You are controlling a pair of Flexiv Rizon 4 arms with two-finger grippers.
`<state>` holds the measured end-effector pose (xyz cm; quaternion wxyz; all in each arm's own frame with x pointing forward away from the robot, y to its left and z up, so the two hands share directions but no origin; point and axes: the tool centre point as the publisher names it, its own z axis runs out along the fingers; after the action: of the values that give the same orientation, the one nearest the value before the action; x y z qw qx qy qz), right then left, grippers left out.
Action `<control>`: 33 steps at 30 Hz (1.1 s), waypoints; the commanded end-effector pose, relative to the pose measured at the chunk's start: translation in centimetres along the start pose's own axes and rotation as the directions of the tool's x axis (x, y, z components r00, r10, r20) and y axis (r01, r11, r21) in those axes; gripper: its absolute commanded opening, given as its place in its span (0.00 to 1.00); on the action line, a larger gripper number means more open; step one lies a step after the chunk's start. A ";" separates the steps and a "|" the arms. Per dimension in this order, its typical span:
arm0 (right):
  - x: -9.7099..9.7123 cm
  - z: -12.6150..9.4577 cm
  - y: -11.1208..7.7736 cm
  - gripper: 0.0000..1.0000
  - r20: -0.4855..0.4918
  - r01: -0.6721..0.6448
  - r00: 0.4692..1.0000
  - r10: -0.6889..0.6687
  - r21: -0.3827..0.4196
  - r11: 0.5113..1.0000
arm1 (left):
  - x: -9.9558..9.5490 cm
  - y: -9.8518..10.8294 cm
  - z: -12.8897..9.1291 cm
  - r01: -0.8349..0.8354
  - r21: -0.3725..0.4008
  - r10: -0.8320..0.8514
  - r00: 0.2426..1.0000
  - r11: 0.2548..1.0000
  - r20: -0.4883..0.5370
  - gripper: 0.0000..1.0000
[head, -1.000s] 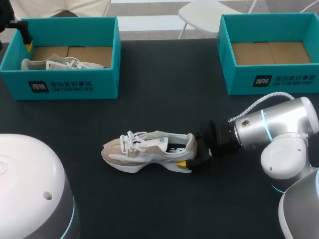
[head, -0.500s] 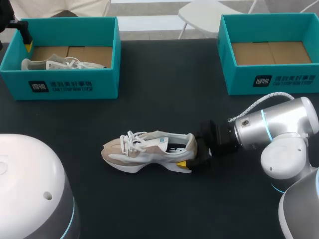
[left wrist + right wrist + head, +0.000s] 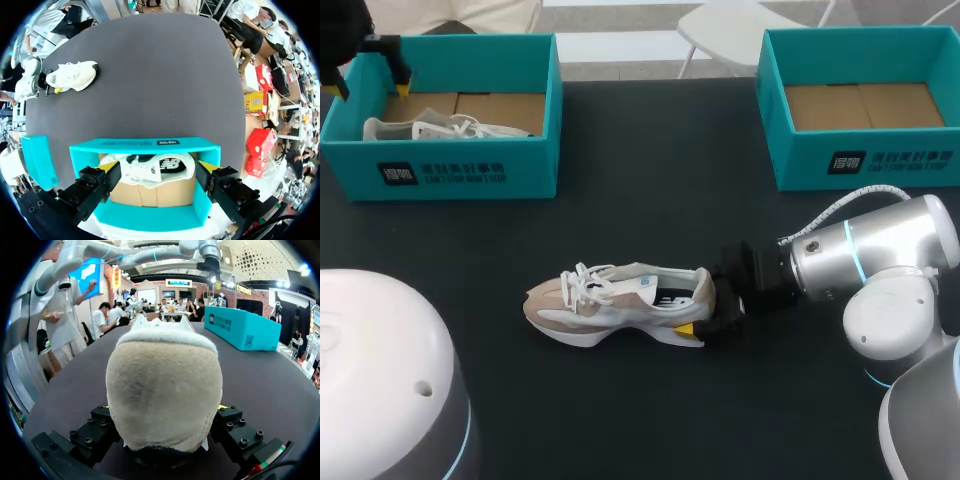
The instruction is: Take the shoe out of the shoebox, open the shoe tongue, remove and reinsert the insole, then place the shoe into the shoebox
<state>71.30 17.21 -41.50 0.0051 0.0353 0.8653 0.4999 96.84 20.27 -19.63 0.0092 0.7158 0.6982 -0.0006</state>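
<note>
Currently: shoe out on counter, heel clamped in right gripper; left gripper wide open, empty, over shoebox; tongue, insole, reboxing apparently outstanding.

On my black table I count three things set directly on the surface. Far left: a teal shoebox. Far right: a second teal shoebox, well apart from the first. Near middle: a beige-and-white shoe on its sole, toe pointing left.
</note>
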 end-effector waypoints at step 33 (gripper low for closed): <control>-0.1 0.6 -0.1 0.00 0.002 -0.001 1.000 0.001 0.005 1.000 | -11.1 -13.2 -0.7 0.888 0.010 -0.885 0.458 0.460 0.088 1.00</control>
<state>71.33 17.19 -41.52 0.0052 0.0355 0.8654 0.4999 84.71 9.60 -19.19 0.0008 0.4678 0.8837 0.0111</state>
